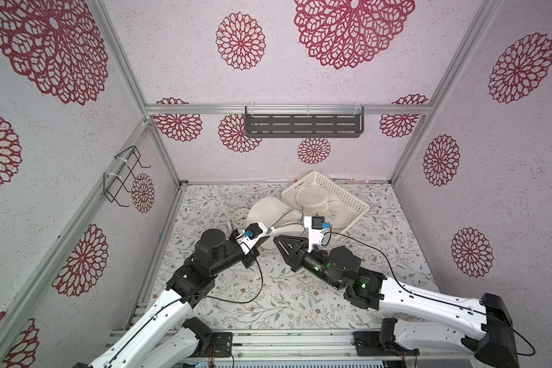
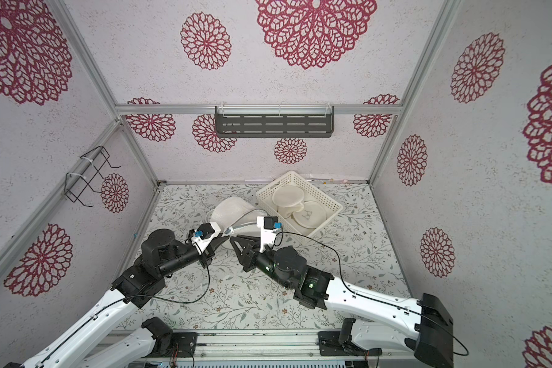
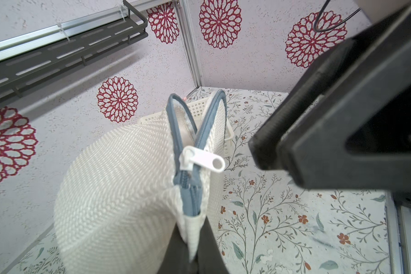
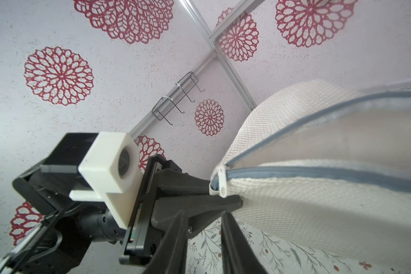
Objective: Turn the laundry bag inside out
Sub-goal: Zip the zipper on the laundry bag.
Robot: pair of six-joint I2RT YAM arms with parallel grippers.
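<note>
The laundry bag is white mesh with a blue-grey zipper and is held up above the floral table in front of the basket. Its zipper is partly undone, and the mouth gapes beyond the white pull tab. My left gripper is shut on the bag's corner just below the zipper's closed end. The right gripper is open, with only the tablecloth showing between its fingers. It hangs right beside the left gripper's tips and the bag, touching neither that I can tell.
A white lattice basket holding round white items stands behind the bag at the right. A small white clock sits left of the bag. A grey shelf hangs on the back wall and a wire rack on the left wall.
</note>
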